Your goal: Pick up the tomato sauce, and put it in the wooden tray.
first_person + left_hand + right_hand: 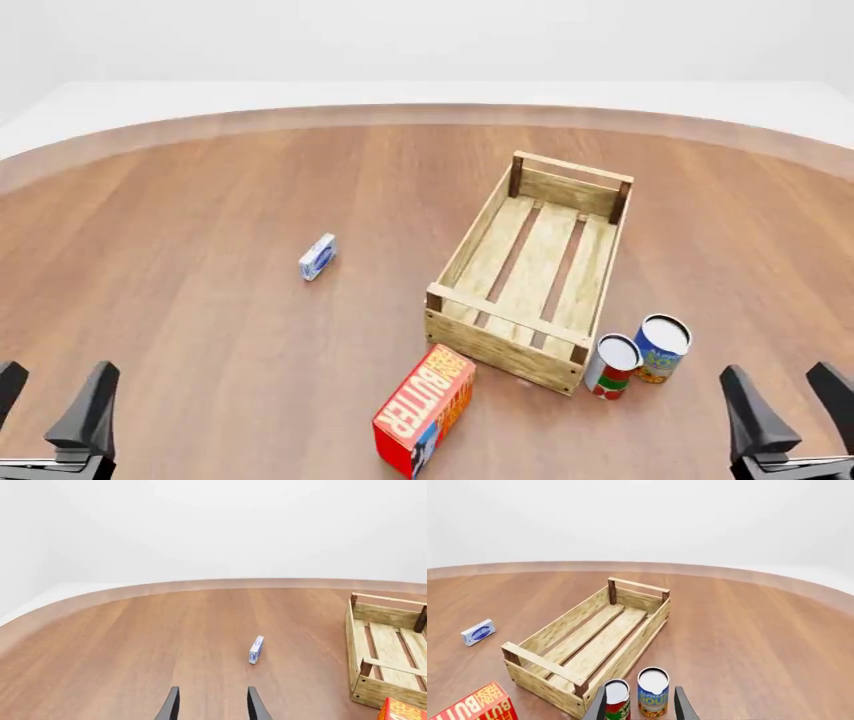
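Beside the near right corner of the wooden tray point(531, 262), the tomato sauce point(613, 366) is seen standing upright on the table point(200, 250), its long axis vertical and its silvery-white top turned up. It is set just outside the crate's corner post, and the blue-and-orange can point(659, 348) stands immediately on its right, the two so close that touching cannot be ruled out. The tray's long axis is angled away and to the right in the front view, and its slatted floor is shown bare. A red-orange butter box point(424, 409) is tilted near the tray's near left corner. A small blue-and-white packet point(318, 258) lies well apart on the tray's left.

The right gripper point(793, 405) is held with its fingers apart near the table's near right edge, short of both cans; in the right wrist view both cans appear between the spread fingers point(682, 704), the tomato sauce point(616, 698) toward the tray point(594, 640). The left gripper point(51, 402) is likewise spread, on the far left, away from every object.
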Controlling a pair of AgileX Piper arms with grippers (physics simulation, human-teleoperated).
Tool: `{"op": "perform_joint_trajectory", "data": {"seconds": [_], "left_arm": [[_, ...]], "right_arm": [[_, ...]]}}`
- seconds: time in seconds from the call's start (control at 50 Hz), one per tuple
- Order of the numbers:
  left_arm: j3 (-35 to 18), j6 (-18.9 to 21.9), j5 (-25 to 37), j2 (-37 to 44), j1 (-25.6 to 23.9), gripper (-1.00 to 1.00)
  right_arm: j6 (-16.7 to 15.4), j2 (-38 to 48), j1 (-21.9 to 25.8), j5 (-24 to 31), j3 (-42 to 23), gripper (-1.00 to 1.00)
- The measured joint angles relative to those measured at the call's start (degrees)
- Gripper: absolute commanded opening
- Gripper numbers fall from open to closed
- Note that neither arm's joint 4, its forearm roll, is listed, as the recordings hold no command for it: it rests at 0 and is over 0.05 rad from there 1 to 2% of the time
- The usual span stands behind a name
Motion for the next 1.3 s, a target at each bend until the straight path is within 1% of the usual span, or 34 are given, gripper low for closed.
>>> {"op": "perform_joint_trajectory", "data": {"seconds": [0.52,0.98,1.16,1.3], "left_arm": [[0.00,0.00,0.00,0.00,0.00,1.00],[0.00,0.00,0.00,0.00,0.00,1.00],[0.00,0.00,0.00,0.00,0.00,1.00],[0.00,0.00,0.00,0.00,0.00,1.00]], "right_arm": [[-0.37,5.83,4.36,1.51,-1.93,1.00],[-0.20,11.49,6.01,3.85,-4.50,1.00],[0.41,16.00,6.68,2.36,-5.01,1.00],[0.34,24.00,7.47,-1.10,-6.34,1.00]]}}
